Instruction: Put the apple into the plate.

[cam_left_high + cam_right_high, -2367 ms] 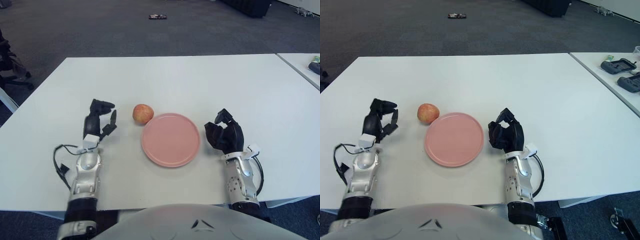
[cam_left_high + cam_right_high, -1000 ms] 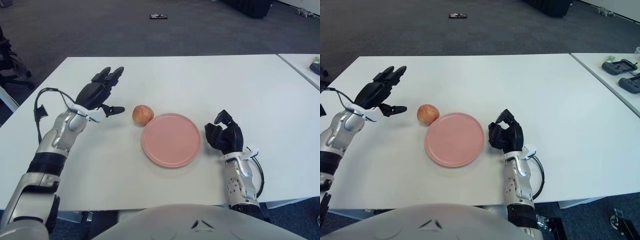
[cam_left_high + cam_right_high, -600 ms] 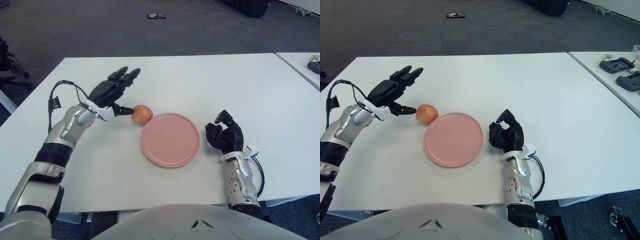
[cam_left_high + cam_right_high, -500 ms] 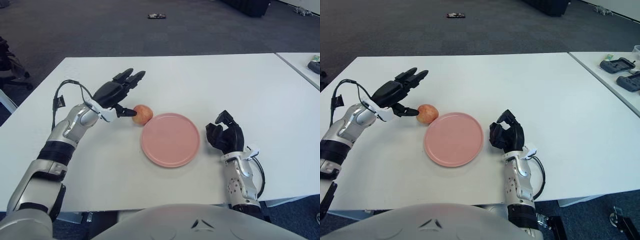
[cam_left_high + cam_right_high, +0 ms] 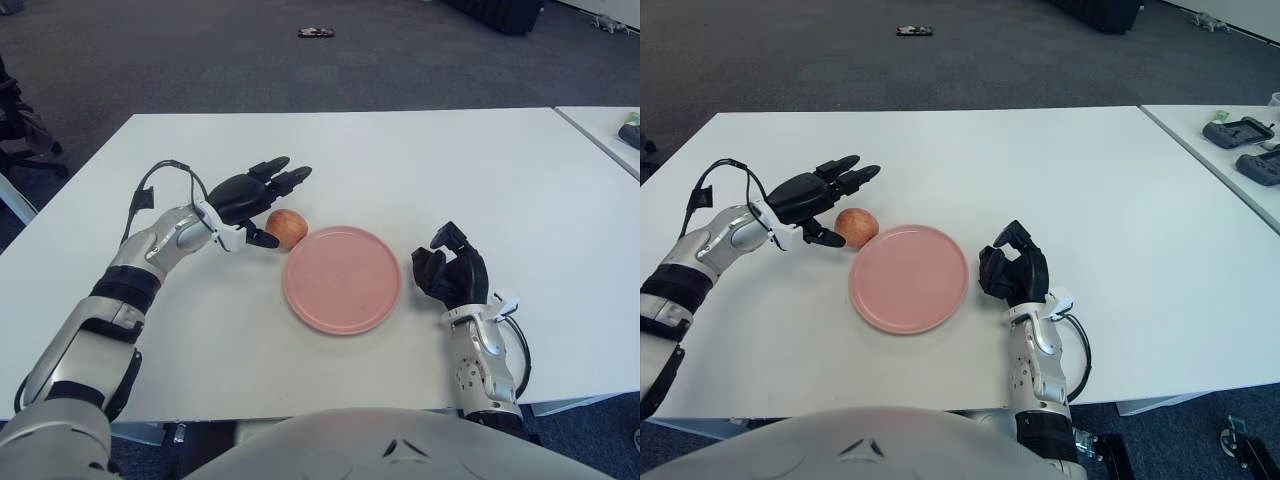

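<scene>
A red-yellow apple [image 5: 288,227] sits on the white table just left of the pink plate [image 5: 342,279], touching or nearly touching its rim. My left hand [image 5: 256,200] is open, its fingers spread above and to the left of the apple and its thumb low beside it; it does not hold the apple. My right hand [image 5: 449,273] rests to the right of the plate with its fingers curled and holds nothing. The plate has nothing on it.
The white table [image 5: 400,170] extends far behind the plate. A second table [image 5: 1230,140] at the right carries dark devices. A small dark object [image 5: 315,33] lies on the carpet far behind.
My left hand has moved right and slightly up, from left of the apple to close beside it, fingers now spread. The apple, the plate and my right hand have not moved.
</scene>
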You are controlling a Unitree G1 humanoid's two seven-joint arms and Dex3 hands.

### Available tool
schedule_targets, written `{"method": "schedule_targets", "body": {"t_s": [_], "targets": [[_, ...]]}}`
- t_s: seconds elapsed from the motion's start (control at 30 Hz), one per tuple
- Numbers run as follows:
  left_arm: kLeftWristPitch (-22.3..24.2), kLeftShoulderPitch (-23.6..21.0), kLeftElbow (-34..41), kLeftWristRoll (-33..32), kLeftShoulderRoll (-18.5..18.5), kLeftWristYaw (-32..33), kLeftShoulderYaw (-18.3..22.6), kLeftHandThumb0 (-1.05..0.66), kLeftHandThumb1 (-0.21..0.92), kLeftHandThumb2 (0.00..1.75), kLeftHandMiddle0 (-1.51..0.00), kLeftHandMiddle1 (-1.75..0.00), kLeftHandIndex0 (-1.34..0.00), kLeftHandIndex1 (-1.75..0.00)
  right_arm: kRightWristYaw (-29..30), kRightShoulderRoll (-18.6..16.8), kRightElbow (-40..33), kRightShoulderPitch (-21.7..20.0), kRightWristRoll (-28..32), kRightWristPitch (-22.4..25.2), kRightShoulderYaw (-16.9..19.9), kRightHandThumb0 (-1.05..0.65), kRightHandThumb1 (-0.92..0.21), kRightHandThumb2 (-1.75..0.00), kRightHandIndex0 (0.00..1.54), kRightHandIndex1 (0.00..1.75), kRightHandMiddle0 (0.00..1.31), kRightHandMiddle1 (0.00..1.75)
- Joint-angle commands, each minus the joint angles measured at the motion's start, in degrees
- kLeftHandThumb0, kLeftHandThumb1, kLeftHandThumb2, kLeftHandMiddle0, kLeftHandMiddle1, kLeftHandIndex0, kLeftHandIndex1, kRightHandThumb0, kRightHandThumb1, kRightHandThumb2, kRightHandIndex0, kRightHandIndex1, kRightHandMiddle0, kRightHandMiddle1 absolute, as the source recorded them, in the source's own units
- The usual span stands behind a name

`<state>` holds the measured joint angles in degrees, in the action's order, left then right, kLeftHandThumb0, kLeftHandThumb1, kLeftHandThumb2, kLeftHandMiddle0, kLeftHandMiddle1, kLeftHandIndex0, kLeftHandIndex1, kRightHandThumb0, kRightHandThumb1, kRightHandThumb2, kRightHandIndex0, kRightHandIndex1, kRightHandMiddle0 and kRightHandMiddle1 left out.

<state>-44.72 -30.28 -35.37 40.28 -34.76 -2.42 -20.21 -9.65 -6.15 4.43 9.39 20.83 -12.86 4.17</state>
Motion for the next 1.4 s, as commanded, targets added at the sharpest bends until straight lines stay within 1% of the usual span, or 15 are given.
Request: {"method": "schedule_targets", "body": {"t_s": [0.0, 0.2, 0.3, 0.4, 0.6, 0.7, 0.8, 0.93, 1.17, 1.3, 1.37], "targets": [[-1.17, -2.92, -2.23, 2.06, 0.78, 0.96, -2.04, -0.99, 0.51, 0.74, 0.00, 0.00, 0.00, 0.00, 0.92, -1.43, -1.11, 0.39, -0.07, 0.92, -0.09, -0.52, -0.22, -1.45, 1.27, 1.75, 0.70, 1.75], [-2.33, -4.75, -4.10, 3.88, 0.96, 0.63, -4.54, -0.97, 0.51, 0.73, 0.00, 0.00, 0.00, 0.00, 0.87, -1.59, -1.61, 0.60, 0.63, 1.29, -0.03, -0.51, -0.23, -1.43, 1.27, 1.75, 0.68, 1.75], [-3.01, -6.15, -5.65, 5.53, 1.01, -0.16, -6.45, -0.96, 0.51, 0.73, 0.00, 0.00, 0.00, 0.00, 0.83, -1.67, -1.89, 0.70, 1.11, 1.47, 0.05, -0.51, -0.24, -1.42, 1.27, 1.75, 0.67, 1.75], [-3.36, -7.40, -7.34, 6.79, 1.19, -0.52, -8.13, -0.96, 0.53, 0.70, 0.00, 0.00, 0.00, 0.00, 0.99, -1.69, -2.21, 0.83, 1.45, 1.78, 0.17, -0.51, -0.25, -1.41, 1.27, 1.75, 0.67, 1.75], [-2.90, -9.19, -10.70, 8.15, 2.17, -0.43, -10.31, -0.96, 0.55, 0.69, 0.00, 0.00, 0.00, 0.00, 0.92, -1.77, -2.57, 1.01, 2.02, 1.87, 0.45, -0.51, -0.23, -1.43, 1.29, 1.75, 0.68, 1.75], [-0.88, -10.26, -12.57, 9.55, 2.80, -1.05, -11.74, -0.95, 0.54, 0.68, 0.00, 0.00, 0.00, 0.00, 0.64, -1.81, -2.75, 1.10, 2.37, 1.62, 0.60, -0.52, -0.23, -1.43, 1.30, 1.75, 0.69, 1.75], [0.12, -11.22, -14.23, 10.66, 3.27, -0.58, -13.04, -0.93, 0.53, 0.68, 0.00, 0.00, 0.00, 0.00, 0.50, -1.74, -2.95, 1.16, 2.58, 1.63, 0.69, -0.52, -0.22, -1.44, 1.31, 1.75, 0.69, 1.75], [1.10, -12.58, -16.85, 12.30, 4.06, 0.83, -14.85, -0.98, 0.56, 0.67, 0.00, 0.00, 0.00, 0.00, 0.28, -1.65, -3.07, 1.23, 2.79, 1.61, 0.80, -0.52, -0.21, -1.45, 1.31, 1.75, 0.70, 1.75], [3.89, -15.33, -24.08, 15.67, 6.28, 4.00, -19.15, -1.01, 0.62, 0.62, 0.00, 0.00, 0.00, 0.00, -0.50, -1.59, -3.31, 1.40, 3.63, 1.21, 0.96, -0.53, -0.19, -1.48, 1.31, 1.75, 0.72, 1.75], [5.13, -16.71, -26.52, 16.23, 6.99, 3.06, -20.93, -1.02, 0.64, 0.59, 0.00, 0.00, 0.00, 0.00, -0.50, -1.58, -3.82, 1.60, 3.91, 1.40, 0.99, -0.54, -0.18, -1.49, 1.31, 1.75, 0.72, 1.75], [6.47, -17.43, -27.95, 16.43, 7.43, 1.80, -21.71, -1.02, 0.65, 0.59, 0.00, 0.00, 0.00, 0.00, -0.55, -1.65, -4.02, 1.70, 4.13, 1.39, 1.03, -0.54, -0.18, -1.49, 1.31, 1.75, 0.73, 1.75]]}}
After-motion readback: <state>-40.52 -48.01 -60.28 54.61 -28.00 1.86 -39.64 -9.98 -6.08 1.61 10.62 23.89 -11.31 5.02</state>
